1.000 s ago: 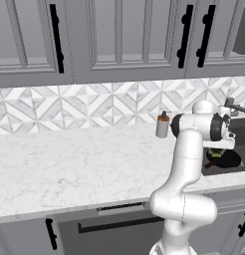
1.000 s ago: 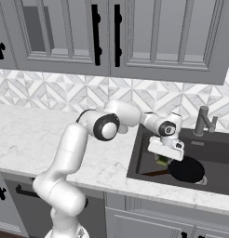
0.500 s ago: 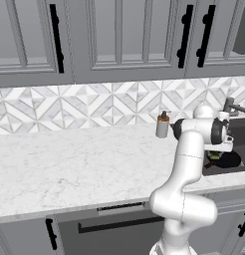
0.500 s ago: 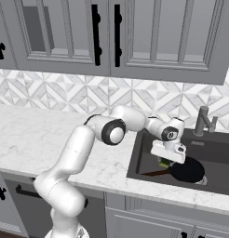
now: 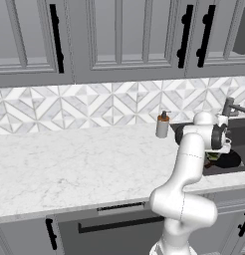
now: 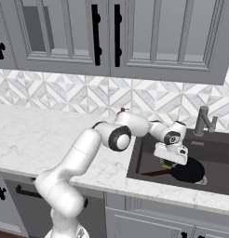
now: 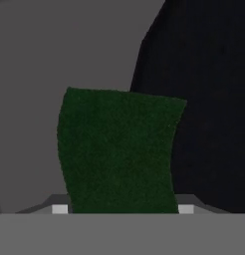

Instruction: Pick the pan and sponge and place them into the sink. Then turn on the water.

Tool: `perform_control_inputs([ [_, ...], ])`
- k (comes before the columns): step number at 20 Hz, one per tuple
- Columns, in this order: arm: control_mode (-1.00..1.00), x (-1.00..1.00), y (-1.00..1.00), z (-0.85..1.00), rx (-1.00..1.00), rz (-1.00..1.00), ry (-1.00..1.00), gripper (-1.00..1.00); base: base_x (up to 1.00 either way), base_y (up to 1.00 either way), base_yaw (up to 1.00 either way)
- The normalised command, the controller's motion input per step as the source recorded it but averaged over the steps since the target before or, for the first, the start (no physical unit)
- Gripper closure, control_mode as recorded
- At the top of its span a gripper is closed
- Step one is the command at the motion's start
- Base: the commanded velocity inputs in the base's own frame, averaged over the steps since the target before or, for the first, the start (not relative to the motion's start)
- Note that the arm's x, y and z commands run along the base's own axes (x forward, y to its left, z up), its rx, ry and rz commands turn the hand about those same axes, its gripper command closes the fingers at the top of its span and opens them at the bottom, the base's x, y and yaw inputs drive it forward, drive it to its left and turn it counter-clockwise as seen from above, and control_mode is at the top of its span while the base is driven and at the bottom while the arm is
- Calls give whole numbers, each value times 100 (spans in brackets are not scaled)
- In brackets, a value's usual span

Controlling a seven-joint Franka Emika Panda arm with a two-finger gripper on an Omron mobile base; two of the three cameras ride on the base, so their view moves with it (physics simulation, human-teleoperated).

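Since the last pictures, the white robot arm has moved a little lower toward the pan, and its two-finger gripper [image 6: 168, 161] still hangs low inside the big dark grey sink [image 6: 214, 153]. From the hand view, the small sponge with its dark green face [image 7: 119, 152] sits right between the two finger tips, which stand partly apart with one at each side of it, so the gripper is closed on the sponge. A bit of the sponge's yellow-green side [image 6: 166, 164] peeks out under the hand in the right base view. Just beside it, the round black frying pan [image 6: 187, 171] lies on the sink floor, and its long thin brown handle [image 6: 153, 173] points back toward the counter. A grey metal faucet [image 6: 203, 121] stands behind the sink. On the white marble counter [image 5: 79, 164], a small soap bottle [image 5: 163, 124] stands near the wall.
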Motion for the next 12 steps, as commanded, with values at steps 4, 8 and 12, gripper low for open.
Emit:
perform_control_inputs([
  [4, -100, 36, -27, -4, 3, 0, 0, 100, 0, 0, 0],
  [8, -100, 23, -29, -5, 2, 0, 0, 100, 0, 0, 0],
  [12, -100, 8, -21, -12, 1, 0, 0, 100, 0, 0, 0],
])
